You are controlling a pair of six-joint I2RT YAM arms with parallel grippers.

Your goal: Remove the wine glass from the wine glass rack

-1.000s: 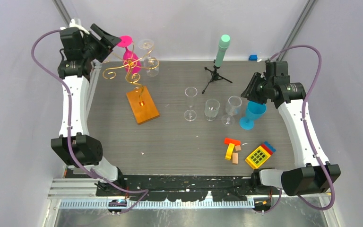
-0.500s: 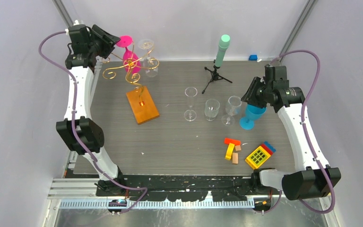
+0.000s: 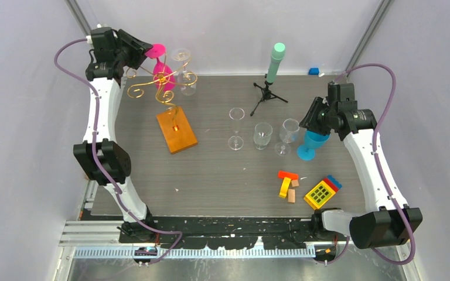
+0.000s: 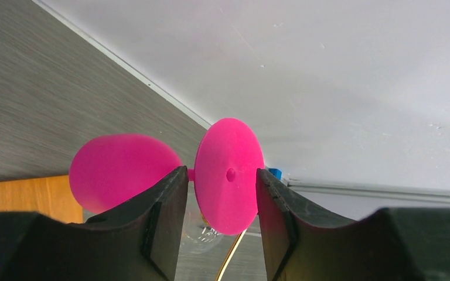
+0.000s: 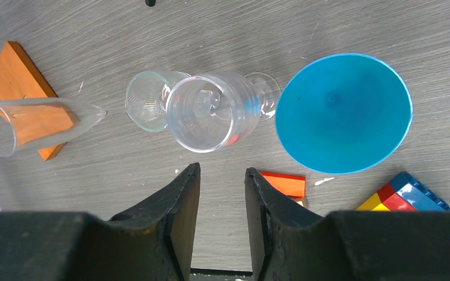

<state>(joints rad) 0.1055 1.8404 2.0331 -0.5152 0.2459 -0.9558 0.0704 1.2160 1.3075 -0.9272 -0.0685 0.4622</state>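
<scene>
At the far left, the left gripper is set at the foot of the pink wine glass, which hangs on the gold wine glass rack above its orange base. The jaws are seen half-narrowed on either side of the disc; whether it is actually pinched cannot be told. A slip is to be feared, since only a thin rim would be held. If the glass were pulled sideways with its stem caught in a scroll, the rack could be dragged or tipped and the clear glass beside it shaken off. The pink glass is hung inverted, foot uppermost and bowl down; its long axis is judged steep, leaning toward the gripper. At the right, the right gripper is seen narrowly parted and empty, beside the blue wine glass.
</scene>
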